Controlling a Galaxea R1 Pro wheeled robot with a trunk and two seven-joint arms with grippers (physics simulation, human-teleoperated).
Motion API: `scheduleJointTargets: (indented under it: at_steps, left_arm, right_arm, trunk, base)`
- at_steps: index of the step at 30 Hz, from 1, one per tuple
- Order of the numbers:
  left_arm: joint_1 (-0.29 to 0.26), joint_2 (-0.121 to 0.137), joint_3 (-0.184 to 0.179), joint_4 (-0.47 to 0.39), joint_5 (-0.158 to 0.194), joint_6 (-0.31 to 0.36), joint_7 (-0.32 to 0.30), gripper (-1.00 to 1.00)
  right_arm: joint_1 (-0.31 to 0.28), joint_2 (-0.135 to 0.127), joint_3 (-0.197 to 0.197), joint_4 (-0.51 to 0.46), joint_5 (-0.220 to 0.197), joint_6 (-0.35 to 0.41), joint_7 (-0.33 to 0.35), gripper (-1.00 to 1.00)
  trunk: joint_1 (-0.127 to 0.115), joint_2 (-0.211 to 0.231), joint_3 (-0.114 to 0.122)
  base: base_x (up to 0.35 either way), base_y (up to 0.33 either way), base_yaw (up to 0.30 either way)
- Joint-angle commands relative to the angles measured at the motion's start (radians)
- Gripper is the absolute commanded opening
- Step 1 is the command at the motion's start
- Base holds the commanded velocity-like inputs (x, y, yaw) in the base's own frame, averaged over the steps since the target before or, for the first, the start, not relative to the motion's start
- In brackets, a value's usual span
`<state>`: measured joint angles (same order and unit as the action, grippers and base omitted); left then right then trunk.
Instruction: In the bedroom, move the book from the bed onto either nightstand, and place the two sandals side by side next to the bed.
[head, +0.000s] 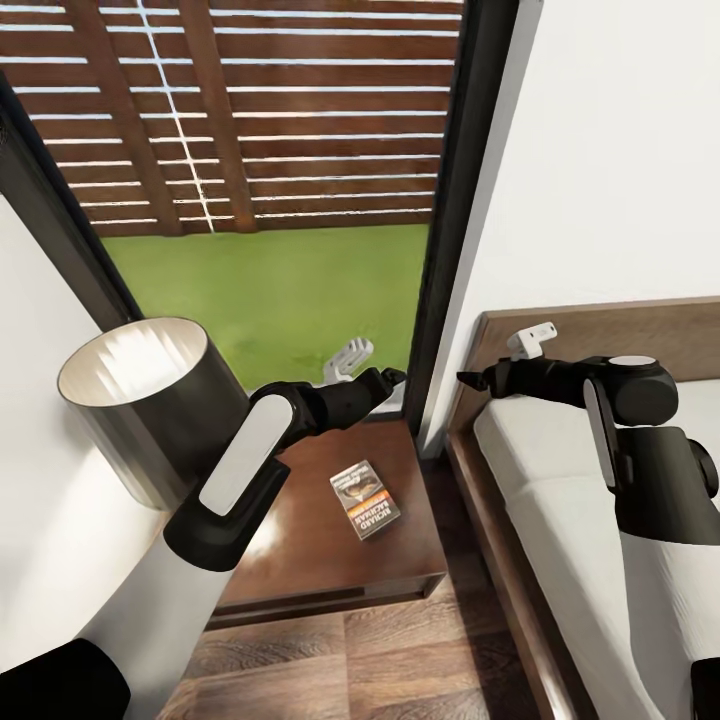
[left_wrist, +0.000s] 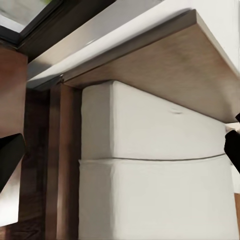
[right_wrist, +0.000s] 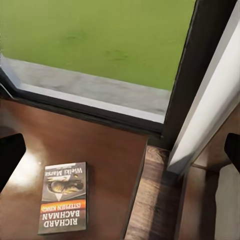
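The small thin paperback with dark cover, orange band and white lettering (head: 365, 499) lies flat on the glossy reddish-brown nightstand bench (head: 300, 560), toward its middle and clear of every edge; the book portion of the task appears satisfied. The left hand (head: 385, 380) hangs above the bench's rear edge, its fingers spread and empty. The right hand (head: 478, 379) sits over the gap between bench and headboard; its dark fingers (right_wrist: 10, 155) stand wide apart with nothing between them. The paperback is judged light, slightly flexible and slick-covered; lying flat, it offers little to pinch, so any re-grasp would be best taken across a long edge after sliding it partly past the bench rim. The low bed with dark wooden frame and off-white mattress (head: 560, 520) stands just beside the bench, leaving a narrow strip of brown plank floor (head: 400, 660) between them. A large cylindrical lamp shade, dark outside and pale inside (head: 150, 400), crowds the left arm's side, and the dark window frame (head: 455, 220) closes the rear. Room to withdraw lies chiefly upward and backward.
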<state>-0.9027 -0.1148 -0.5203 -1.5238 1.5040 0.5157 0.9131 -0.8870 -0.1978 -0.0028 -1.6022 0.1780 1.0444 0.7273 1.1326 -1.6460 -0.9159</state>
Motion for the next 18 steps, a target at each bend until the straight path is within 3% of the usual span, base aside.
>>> scheduleJointTargets:
  at_steps: [1, 18]
  left_arm:
    - [-0.001, 0.000, 0.000, -0.001, 0.005, 0.002, 0.007, 1.00]
    - [-0.001, -0.001, 0.000, 0.000, 0.005, 0.001, 0.009, 1.00]
  right_arm:
    - [-0.001, 0.000, 0.000, -0.001, 0.011, 0.003, 0.010, 1.00]
    - [0.000, -0.001, 0.000, -0.001, 0.011, 0.003, 0.010, 1.00]
  trunk:
    - [-0.004, 0.007, 0.002]
    - [-0.069, 0.126, 0.056]
  base:
    - [0.000, 0.000, 0.000]
    - [0.000, 0.000, 0.000]
